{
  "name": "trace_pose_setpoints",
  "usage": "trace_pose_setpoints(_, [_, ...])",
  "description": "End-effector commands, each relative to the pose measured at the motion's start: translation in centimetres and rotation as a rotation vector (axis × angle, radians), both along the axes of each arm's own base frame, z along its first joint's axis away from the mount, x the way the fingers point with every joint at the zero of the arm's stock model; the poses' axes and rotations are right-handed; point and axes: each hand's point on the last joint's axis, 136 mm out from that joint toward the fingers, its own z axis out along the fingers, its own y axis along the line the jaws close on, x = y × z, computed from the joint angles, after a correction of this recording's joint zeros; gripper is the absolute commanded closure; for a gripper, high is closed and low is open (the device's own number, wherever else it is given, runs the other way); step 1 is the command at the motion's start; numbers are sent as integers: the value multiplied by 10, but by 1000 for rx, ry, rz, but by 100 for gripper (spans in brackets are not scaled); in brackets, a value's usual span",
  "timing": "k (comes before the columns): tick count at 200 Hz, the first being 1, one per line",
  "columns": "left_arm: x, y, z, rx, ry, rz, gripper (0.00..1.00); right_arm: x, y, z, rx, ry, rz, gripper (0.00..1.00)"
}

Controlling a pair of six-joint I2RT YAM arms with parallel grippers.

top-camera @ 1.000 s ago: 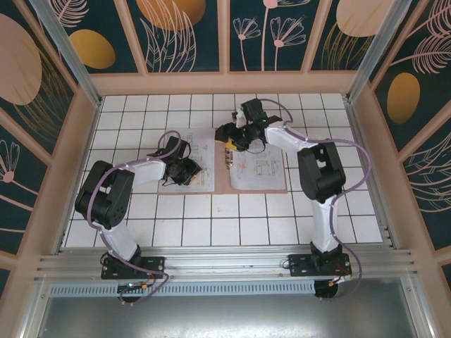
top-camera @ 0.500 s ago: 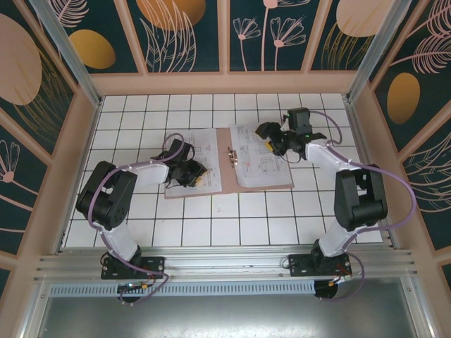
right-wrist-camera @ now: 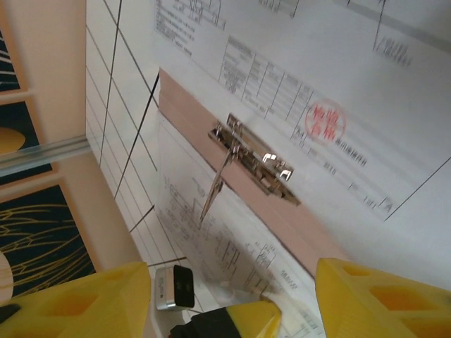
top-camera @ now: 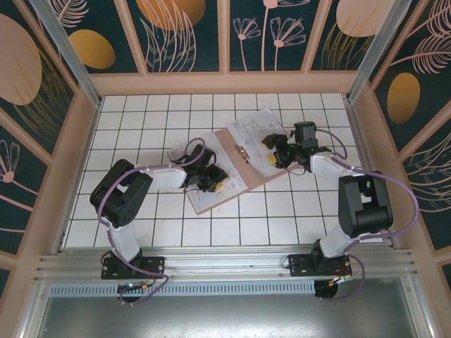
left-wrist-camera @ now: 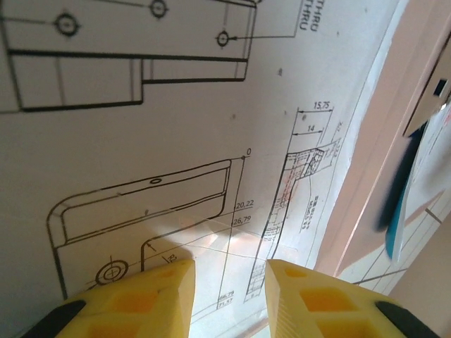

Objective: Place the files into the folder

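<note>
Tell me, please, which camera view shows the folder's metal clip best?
The right wrist view: the metal clip is close and sharp on the middle strip of the folder. The top view shows the clip as a tiny pale mark.

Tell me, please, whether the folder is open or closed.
Open: the folder lies spread flat, printed sheets on both halves, its metal clip exposed along the spine.
</note>
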Motion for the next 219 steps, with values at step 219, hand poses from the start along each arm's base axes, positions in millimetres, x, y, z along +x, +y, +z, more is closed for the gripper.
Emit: trace_pose_setpoints(219, [-11,-6,-24,42,65,-31,68,21,77,-40,30,139,125,73])
